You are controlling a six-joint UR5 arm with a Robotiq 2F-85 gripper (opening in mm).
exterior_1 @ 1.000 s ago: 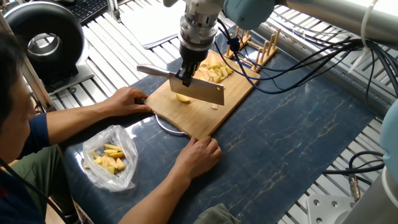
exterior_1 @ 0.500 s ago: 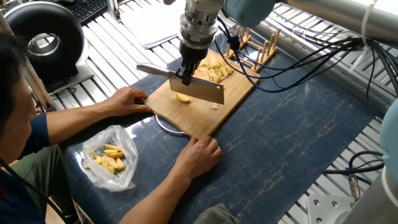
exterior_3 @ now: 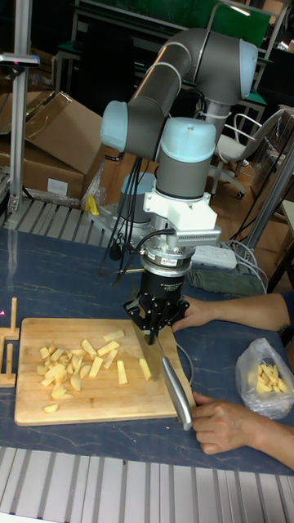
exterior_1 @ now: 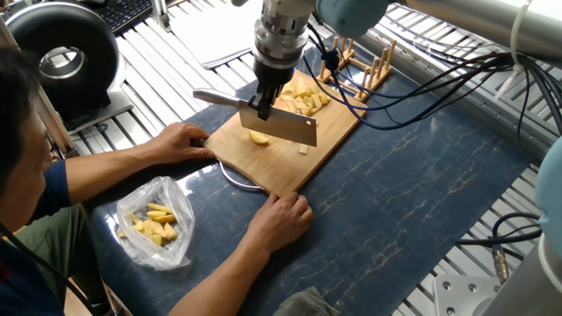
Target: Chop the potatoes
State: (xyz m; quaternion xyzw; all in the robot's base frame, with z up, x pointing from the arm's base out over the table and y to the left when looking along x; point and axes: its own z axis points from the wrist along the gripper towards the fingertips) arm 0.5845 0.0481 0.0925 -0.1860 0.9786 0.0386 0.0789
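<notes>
Clamping a steel cleaver (exterior_1: 279, 128) by its spine, the black gripper (exterior_1: 263, 103) holds the flat rectangular blade over a bamboo cutting board (exterior_1: 331, 132). Pale yellow potatoes (exterior_3: 75, 364), chunks and short sticks, lie scattered on its smooth surface.

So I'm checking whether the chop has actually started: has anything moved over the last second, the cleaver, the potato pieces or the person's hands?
Nothing visibly changed. The gripper holds the cleaver over the potato piece on the cutting board, just as in both earlier pictures. The cut potatoes lie the same, and the person's hands rest at the board's edges as before.
</notes>
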